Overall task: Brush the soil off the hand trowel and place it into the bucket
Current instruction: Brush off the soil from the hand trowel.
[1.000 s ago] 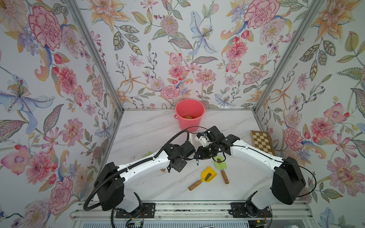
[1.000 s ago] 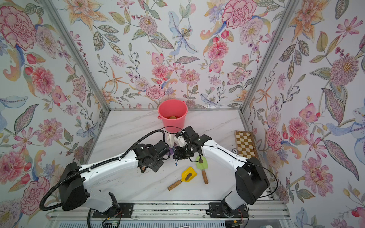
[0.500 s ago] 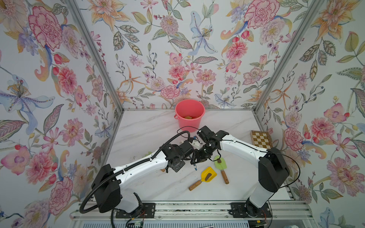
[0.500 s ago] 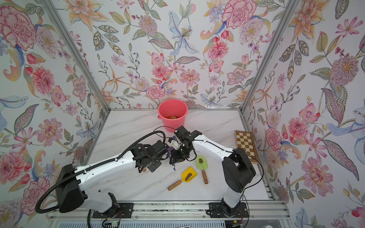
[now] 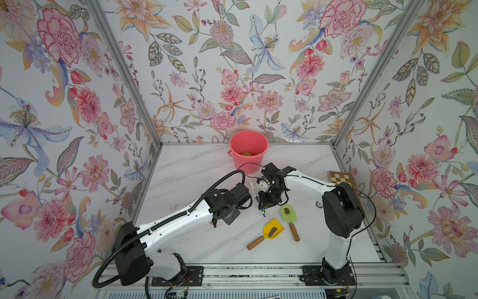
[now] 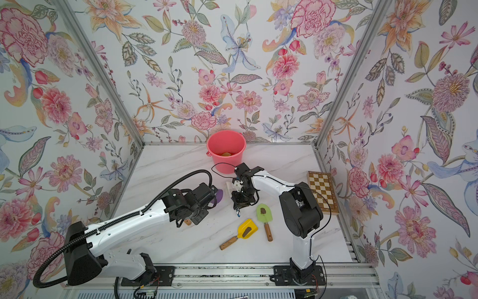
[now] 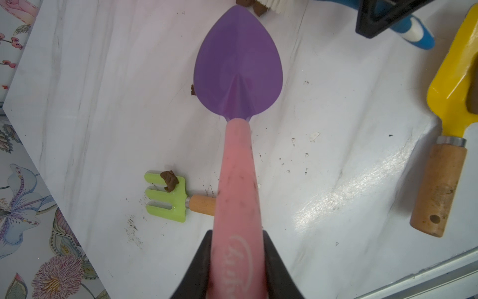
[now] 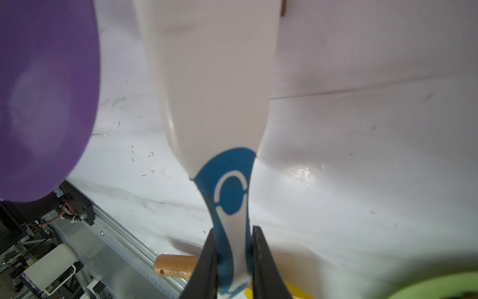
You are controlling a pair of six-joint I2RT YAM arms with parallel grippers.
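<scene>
My left gripper [image 7: 236,248] is shut on the pink handle of the purple hand trowel [image 7: 238,64], which it holds just above the table. The blade's face looks clean. Brown soil [image 7: 258,9] lumps sit at the blade's tip, under the white bristles of the brush [image 7: 274,5], and a crumb [image 7: 192,90] sticks at the blade's edge. My right gripper [image 8: 232,248] is shut on the blue-and-white brush [image 8: 214,77] handle, right beside the purple blade [image 6: 219,196]. The pink bucket [image 5: 248,152] stands at the back, behind both grippers, with something tan inside.
A green trowel [image 5: 287,213] and a yellow scoop [image 5: 271,229], each with a soil lump, lie in front of the right gripper. A small green rake [image 7: 168,196] with soil lies under the left arm. A chessboard [image 5: 341,178] sits at the right wall.
The right arm's elbow has swung inward toward the middle, and the brush has turned a little against the trowel tip. The left arm has drawn back a little to the left.
</scene>
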